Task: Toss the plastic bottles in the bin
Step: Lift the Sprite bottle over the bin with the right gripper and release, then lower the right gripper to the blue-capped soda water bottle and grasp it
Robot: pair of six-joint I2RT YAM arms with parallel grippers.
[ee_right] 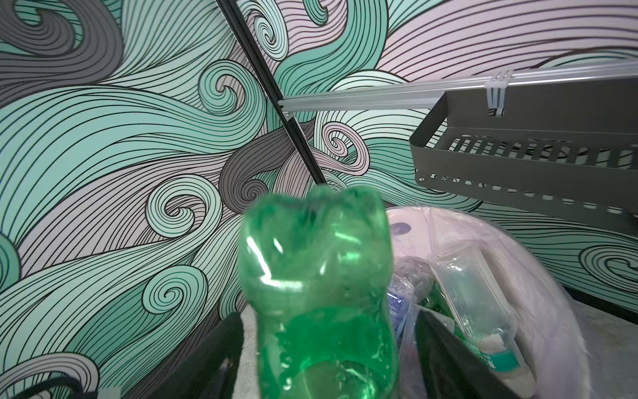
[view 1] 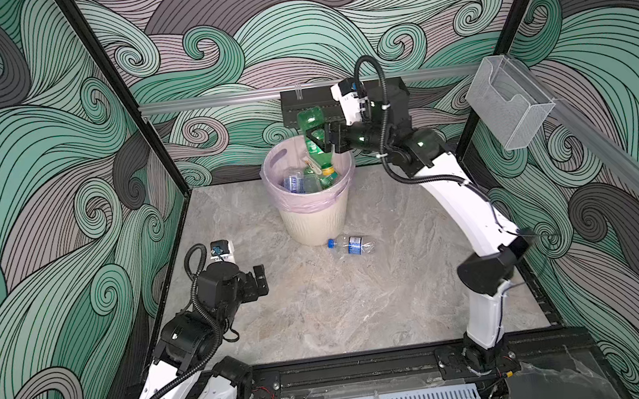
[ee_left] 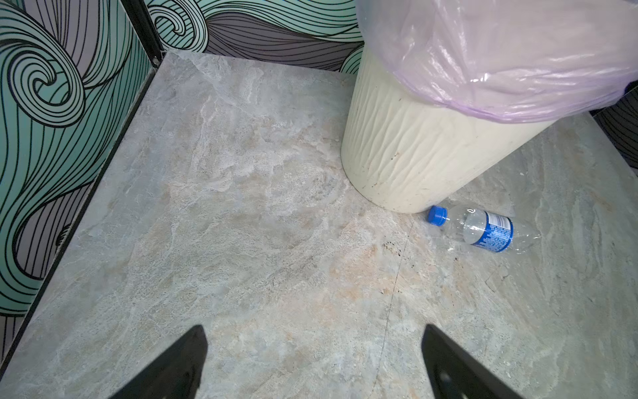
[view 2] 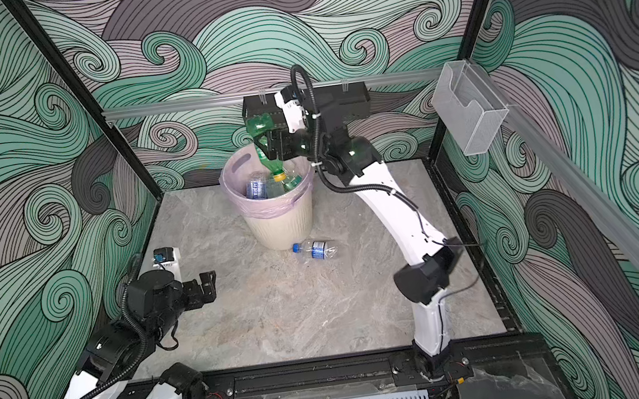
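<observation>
A green plastic bottle (view 1: 310,126) (view 2: 260,126) (ee_right: 317,276) hangs cap-down over the bin (view 1: 316,222) (view 2: 279,226), its yellow cap inside the rim. My right gripper (view 1: 319,138) (view 2: 269,146) (ee_right: 328,316) is open around its middle, with a gap on each side. Several plastic bottles (view 1: 299,182) (ee_right: 476,293) lie in the pink-lined bin. One clear bottle with a blue cap and label (view 1: 351,245) (view 2: 314,250) (ee_left: 483,229) lies on the floor against the bin's base (ee_left: 414,155). My left gripper (view 1: 259,277) (view 2: 207,283) (ee_left: 314,331) hovers open and empty at the left.
A black perforated tray (view 1: 294,113) (ee_right: 518,165) hangs on the back rail just behind the right gripper. A grey mesh box (view 1: 506,104) is mounted on the right wall. Patterned walls close in the marble floor (view 1: 345,310) on three sides.
</observation>
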